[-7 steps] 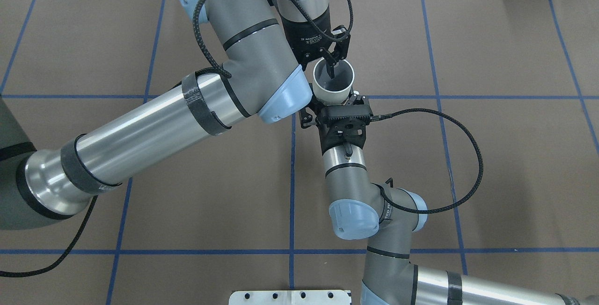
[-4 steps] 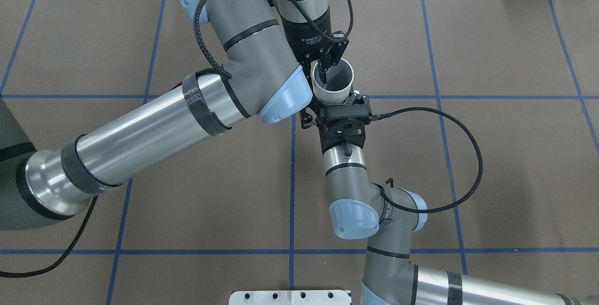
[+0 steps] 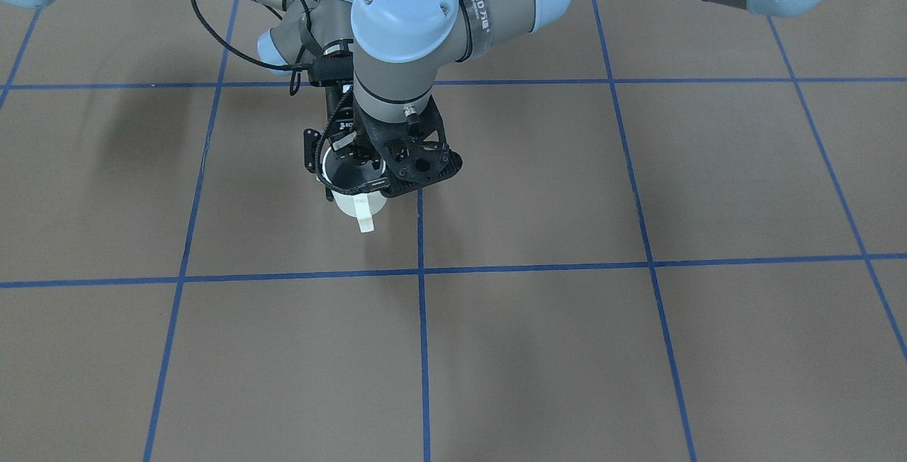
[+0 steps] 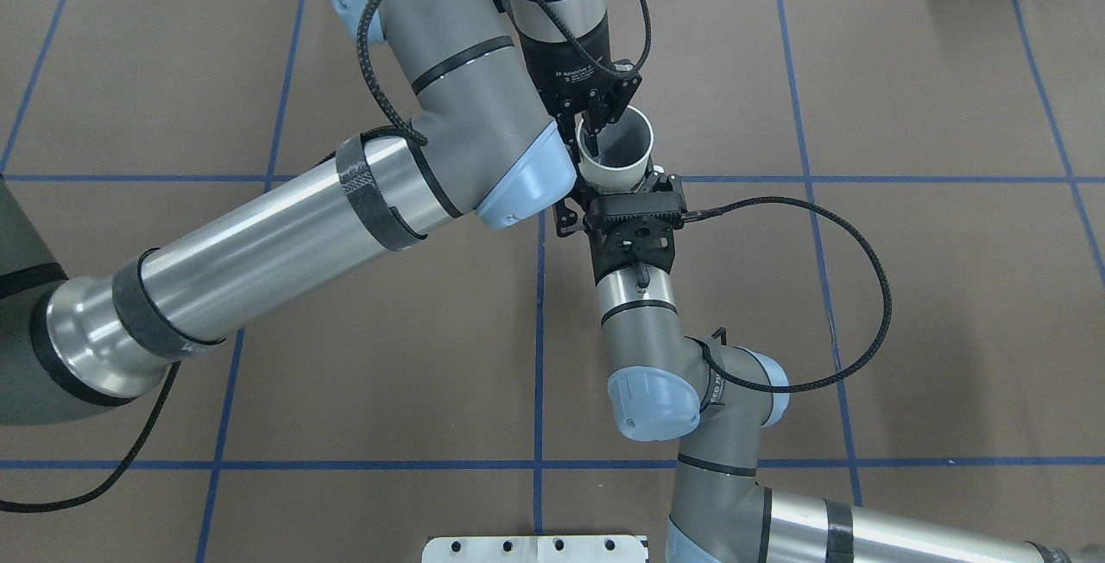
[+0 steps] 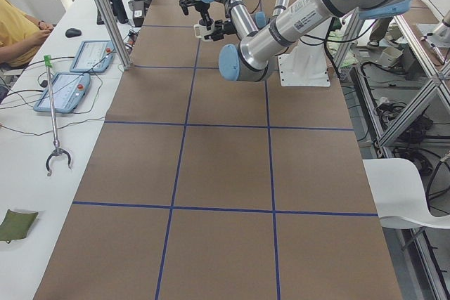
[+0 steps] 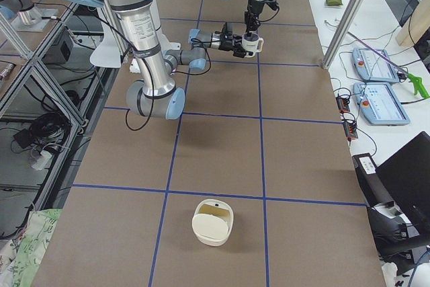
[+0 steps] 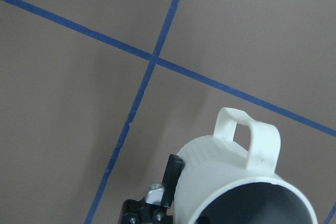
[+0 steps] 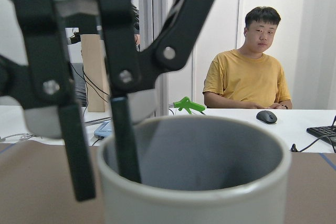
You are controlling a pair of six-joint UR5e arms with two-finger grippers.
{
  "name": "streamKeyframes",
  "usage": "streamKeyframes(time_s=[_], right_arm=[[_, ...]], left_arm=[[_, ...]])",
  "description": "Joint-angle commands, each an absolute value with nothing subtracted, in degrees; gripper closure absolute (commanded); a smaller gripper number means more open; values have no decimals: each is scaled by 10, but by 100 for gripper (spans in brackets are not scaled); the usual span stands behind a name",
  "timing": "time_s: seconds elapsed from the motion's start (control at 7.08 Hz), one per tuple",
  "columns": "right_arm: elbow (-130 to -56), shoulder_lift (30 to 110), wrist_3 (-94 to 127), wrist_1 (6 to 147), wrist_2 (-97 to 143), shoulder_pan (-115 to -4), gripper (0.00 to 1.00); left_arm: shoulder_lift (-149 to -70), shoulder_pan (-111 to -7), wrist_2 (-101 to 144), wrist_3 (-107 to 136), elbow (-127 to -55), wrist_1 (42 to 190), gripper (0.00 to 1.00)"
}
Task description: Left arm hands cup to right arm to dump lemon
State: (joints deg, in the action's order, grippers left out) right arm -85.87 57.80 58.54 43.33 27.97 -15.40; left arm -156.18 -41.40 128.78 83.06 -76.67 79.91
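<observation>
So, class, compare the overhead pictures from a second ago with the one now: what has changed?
The left gripper is closing. A second ago its fingers were spread, with one inside the cup. Now they straddle the cup's rim, one finger inside and one outside. The cup itself and the right arm beside it stayed where they were.

Surroundings: brown desk (image 3: 638, 348), blue tape grid (image 3: 424, 348).
White bench (image 5: 28, 166) along operators' edge holds two pendants (image 5: 68, 93); operator (image 8: 247, 77), white wall (image 8: 315, 35) behind; white chair (image 5: 401, 194) beyond the opposite edge.
</observation>
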Motion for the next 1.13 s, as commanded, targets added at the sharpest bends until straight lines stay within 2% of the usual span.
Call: streamKeyframes(time_s=[0.0,0.14,0.99], right_arm=[[-858,578,585,432,283,-156,30],[-859,577,584,432,284,-156,1],[-822,584,570,429,305,-156,0]], left_arm=[[-1563,-414,1290,831,-767,792,100],[-1564,-414,1291,831,-766,792,100],[-1564,-442,1293,826,-816,769,100]])
